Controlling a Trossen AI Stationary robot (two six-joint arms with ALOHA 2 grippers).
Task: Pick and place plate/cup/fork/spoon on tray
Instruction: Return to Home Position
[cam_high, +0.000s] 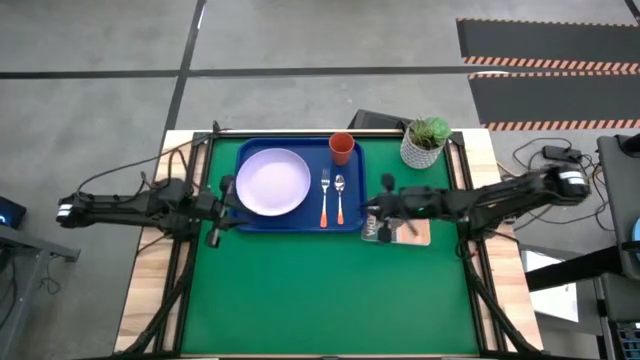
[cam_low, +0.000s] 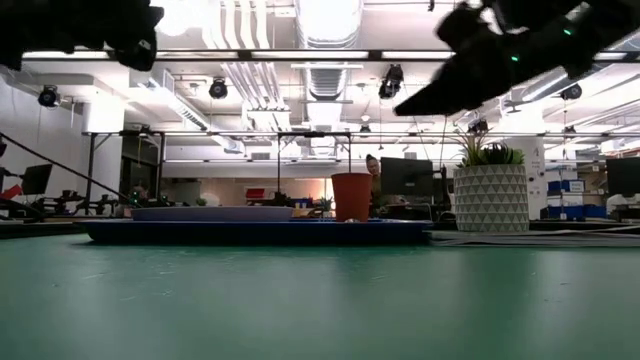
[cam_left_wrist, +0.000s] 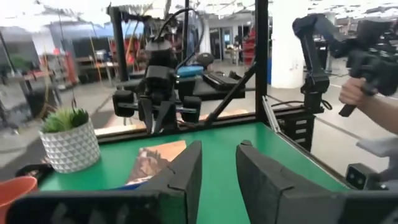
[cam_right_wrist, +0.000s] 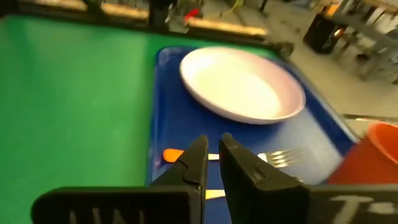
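1. High view shows the blue tray (cam_high: 300, 222) at the far middle of the green mat (cam_high: 320, 290), with all four items already on it: the plate (cam_high: 272, 182) on the left part, the fork (cam_high: 325, 197) and spoon (cam_high: 340, 196) lying side by side to its right, and the cup (cam_high: 341, 148) upright in the far right corner.
2. Left gripper (cam_high: 222, 208) hangs just off the tray's left edge, beside the plate; its fingers (cam_left_wrist: 186, 171) stand apart with nothing between them.
3. Right gripper (cam_high: 374, 218) hangs just off the tray's right edge, over a booklet (cam_high: 405, 232); its fingers (cam_right_wrist: 196, 163) are nearly together and hold nothing.
4. A potted plant (cam_high: 424, 141) stands well right of the cup.
5. Handling, as a judgement: the plate looks stiff, light and smooth, best taken at its rim; the fork and spoon are slim and lie flat, so pinch across the orange handle; the cup is light plastic, taken at its wall.
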